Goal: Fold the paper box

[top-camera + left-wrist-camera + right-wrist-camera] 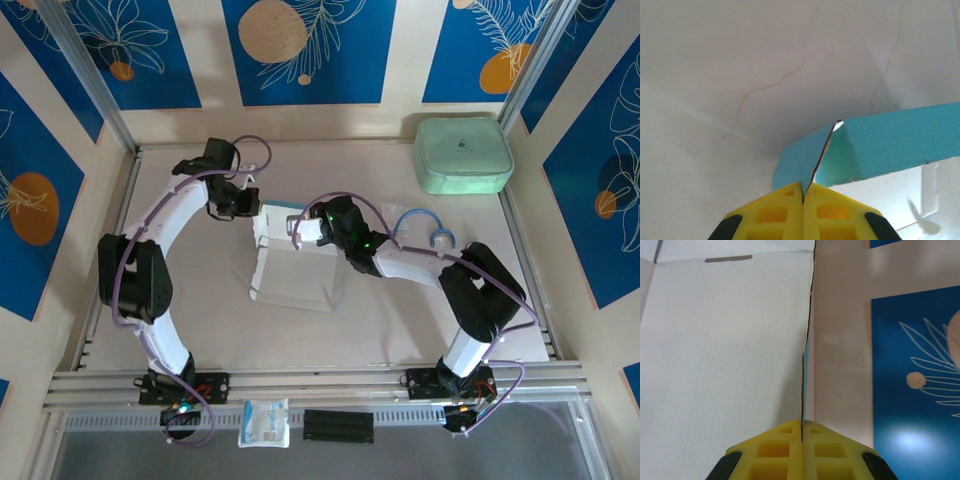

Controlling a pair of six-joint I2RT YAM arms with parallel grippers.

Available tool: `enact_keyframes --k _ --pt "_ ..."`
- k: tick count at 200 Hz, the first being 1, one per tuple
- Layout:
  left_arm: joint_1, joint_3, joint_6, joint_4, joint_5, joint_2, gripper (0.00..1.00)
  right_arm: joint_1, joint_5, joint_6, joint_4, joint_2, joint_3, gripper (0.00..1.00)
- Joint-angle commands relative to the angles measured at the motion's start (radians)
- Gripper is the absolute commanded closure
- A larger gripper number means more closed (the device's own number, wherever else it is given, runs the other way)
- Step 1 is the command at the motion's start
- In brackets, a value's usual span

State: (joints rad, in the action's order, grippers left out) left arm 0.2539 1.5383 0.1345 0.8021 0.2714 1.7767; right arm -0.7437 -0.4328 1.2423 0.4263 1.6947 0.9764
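Left claw (252, 206), at the rear left of the tabletop (200, 325), was pressed together on a thin edge of the box (290, 272). In the left wrist view its yellow fingers (775, 215) met on a card edge rising between them; there the box (880, 145) showed a light blue flap curving away to the right, with whitish card below it. The box sat partly opened near the middle of the tabletop, its whitish inside facing up and a strip of light blue at its far edge, held between the two claws. Right claw (297, 229), just right of the left one, pinched another edge of the box. In the right wrist view its yellow fingers (835, 452) were closed on a panel edge seen end-on, and the whitish box (725, 350) spread to the left, a slot near its top. A mint-green case (463, 155) lay at the far right corner, well apart from the box. A white packet (265, 422) lay at the near edge, between the arm bases.
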Motion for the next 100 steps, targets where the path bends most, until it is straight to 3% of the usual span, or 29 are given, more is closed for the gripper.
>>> enact_keyframes --k 1,21,57,100 --pt "0.024 -0.02 0.097 -0.09 -0.06 -0.063 0.95 -0.006 -0.071 0.033 0.133 0.034 0.049 0.97" --pt "0.028 -0.049 0.139 -0.136 -0.108 -0.081 0.95 -0.013 -0.098 0.015 0.136 0.057 0.077 0.97" --pt "0.049 -0.202 0.275 -0.318 -0.092 -0.128 0.95 -0.03 -0.163 -0.001 0.242 0.123 0.064 0.96" --pt "0.078 -0.293 0.378 -0.417 -0.113 -0.131 0.94 -0.033 -0.178 0.018 0.352 0.196 0.022 0.96"
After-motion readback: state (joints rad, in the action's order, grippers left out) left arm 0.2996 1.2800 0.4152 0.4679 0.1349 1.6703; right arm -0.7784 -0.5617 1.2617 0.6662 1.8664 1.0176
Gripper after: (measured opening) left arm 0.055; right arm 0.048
